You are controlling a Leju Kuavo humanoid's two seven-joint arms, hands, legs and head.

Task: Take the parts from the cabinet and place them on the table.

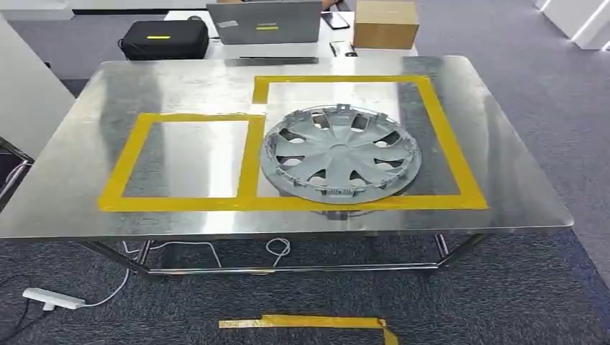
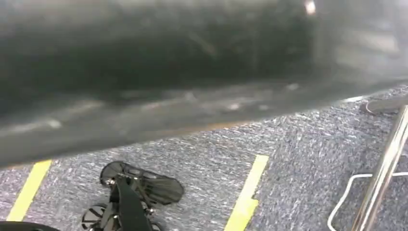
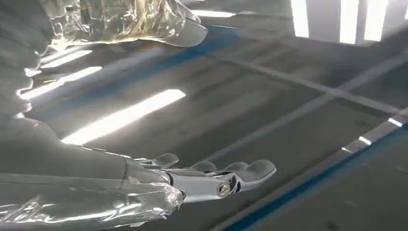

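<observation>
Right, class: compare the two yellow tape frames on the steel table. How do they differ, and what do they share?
The right frame is larger and reaches further back on the table; the left frame is smaller and starts nearer the front. The right frame holds a grey wheel cover, whose front rim overlaps the tape; the left frame holds nothing. Both are rectangular outlines of yellow tape sharing one middle strip and the same front line.

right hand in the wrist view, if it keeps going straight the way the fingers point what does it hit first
Likely nothing close. The right hand is open and holds nothing, its fingers pointing over a shiny grey surface with bright reflected strips. The line looks free as far as this view shows, though depth is hard to judge.
</observation>
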